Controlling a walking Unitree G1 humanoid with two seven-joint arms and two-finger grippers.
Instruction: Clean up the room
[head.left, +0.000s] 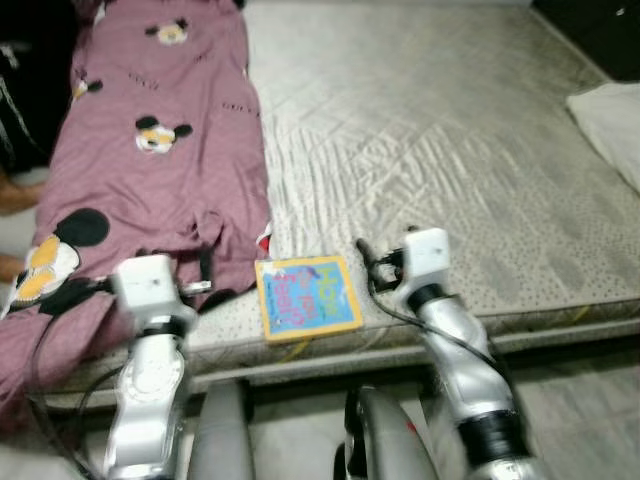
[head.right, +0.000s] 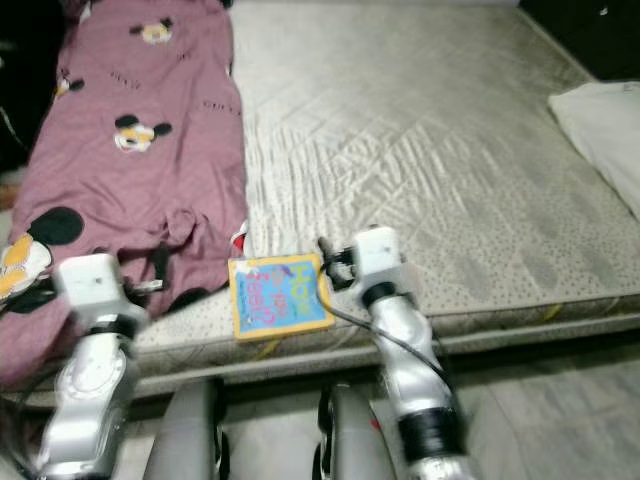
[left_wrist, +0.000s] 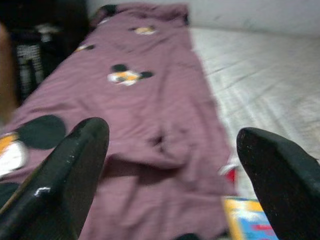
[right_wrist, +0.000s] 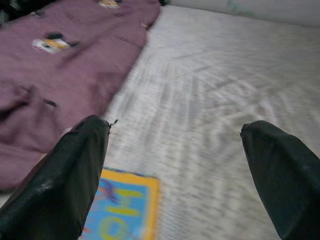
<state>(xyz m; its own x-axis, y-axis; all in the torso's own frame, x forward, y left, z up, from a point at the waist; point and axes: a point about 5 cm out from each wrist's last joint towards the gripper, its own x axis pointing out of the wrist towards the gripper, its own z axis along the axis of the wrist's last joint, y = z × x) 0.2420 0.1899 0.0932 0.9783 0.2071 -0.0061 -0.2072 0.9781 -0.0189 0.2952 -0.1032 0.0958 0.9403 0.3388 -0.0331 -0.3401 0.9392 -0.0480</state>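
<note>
A maroon blanket printed with cartoon mice covers the left side of the bed and hangs over its front edge. A picture book with a yellow border and blue cover lies flat near the front edge of the grey quilted mattress. My left gripper is open and empty, held low above the blanket's front part, left of the book. My right gripper is also open and empty; it hovers over the mattress just right of the book. A small red item peeks from under the blanket's edge.
A white pillow lies at the bed's right side. Dark furniture stands at the far left, with something skin-coloured beside the bed there. Grey floor runs along the bed front, by my legs.
</note>
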